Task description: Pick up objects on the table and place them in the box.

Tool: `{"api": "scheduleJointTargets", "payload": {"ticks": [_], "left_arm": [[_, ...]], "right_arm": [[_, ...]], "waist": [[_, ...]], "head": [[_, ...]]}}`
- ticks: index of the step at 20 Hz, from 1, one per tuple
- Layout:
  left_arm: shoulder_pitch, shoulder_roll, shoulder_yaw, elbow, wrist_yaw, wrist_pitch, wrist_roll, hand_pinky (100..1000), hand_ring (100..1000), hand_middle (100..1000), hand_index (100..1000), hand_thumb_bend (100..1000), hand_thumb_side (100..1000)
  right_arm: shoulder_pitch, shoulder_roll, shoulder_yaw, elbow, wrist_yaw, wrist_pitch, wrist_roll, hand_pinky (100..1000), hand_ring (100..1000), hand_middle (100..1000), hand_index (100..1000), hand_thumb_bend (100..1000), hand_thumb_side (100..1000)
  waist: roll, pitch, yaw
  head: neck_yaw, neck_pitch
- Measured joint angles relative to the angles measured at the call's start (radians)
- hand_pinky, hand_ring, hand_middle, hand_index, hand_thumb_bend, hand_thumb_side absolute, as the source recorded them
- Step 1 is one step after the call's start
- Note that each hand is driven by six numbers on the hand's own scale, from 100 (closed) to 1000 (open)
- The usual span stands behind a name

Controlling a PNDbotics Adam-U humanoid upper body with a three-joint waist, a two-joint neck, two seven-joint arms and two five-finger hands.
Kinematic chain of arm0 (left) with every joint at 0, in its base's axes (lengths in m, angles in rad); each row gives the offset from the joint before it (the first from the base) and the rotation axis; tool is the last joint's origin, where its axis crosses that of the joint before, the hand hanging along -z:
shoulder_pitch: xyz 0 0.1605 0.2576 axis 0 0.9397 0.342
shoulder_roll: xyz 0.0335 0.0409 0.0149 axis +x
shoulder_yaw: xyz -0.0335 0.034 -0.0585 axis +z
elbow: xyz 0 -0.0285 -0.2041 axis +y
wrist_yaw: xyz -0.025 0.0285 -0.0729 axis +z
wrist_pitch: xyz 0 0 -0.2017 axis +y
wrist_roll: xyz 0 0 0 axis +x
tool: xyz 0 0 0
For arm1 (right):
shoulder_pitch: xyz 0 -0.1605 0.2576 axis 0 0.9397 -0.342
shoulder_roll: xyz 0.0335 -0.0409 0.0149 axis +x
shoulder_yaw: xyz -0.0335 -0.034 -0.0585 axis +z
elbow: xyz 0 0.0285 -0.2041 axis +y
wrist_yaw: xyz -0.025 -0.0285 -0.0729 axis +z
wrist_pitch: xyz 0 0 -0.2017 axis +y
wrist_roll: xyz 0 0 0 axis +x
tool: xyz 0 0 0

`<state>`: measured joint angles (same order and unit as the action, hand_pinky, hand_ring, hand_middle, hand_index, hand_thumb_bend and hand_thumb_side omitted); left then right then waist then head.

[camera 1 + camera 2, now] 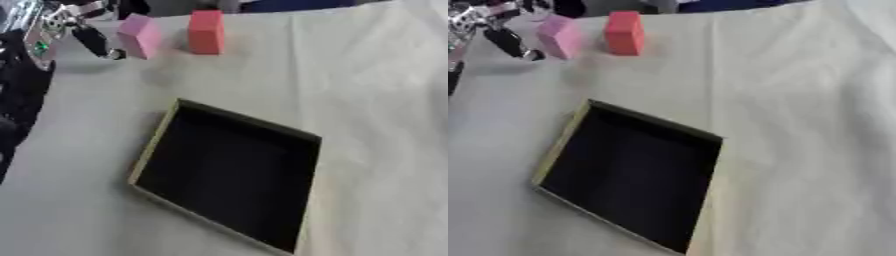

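The pink block [139, 36] stands upright at the far end of the table [376, 100], the red block [206, 32] just beside it. Nearer me lies the black box [229, 175]. My left hand [92, 40] hovers beside the pink block; its fingers are wide open.

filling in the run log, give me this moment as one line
left hand: beside pink foam block, holding nothing | red foam block: on table | black open box: empty | right hand: unseen

robot hand [66, 27] blurred, box [157, 137] corner cropped
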<state>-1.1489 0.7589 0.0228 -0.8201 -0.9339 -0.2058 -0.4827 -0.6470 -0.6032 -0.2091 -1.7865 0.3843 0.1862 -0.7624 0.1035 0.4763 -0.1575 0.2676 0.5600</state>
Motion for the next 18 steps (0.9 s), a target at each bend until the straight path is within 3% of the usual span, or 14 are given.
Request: {"api": "scheduleJointTargets", "payload": {"ticks": [12,18], "left_arm": [[0.0,0.0,0.006,0.01,0.022,0.017,-0.003,810,813,852,927,474,100],[-0.015,-0.001,0.006,0.0,0.022,0.016,0.04,827,851,880,949,516,100]], "right_arm": [[-0.005,0.0,0.0,0.0,-0.014,-0.001,-0.001,824,812,709,745,100,618],[0.0,0.0,0.0,0.0,-0.019,-0.002,-0.001,824,811,707,744,100,620]], "waist": [[0.003,0.012,-0.009],[0.003,0.012,0.003]], "head": [[0.01,-0.017],[0.013,-0.014]]}}
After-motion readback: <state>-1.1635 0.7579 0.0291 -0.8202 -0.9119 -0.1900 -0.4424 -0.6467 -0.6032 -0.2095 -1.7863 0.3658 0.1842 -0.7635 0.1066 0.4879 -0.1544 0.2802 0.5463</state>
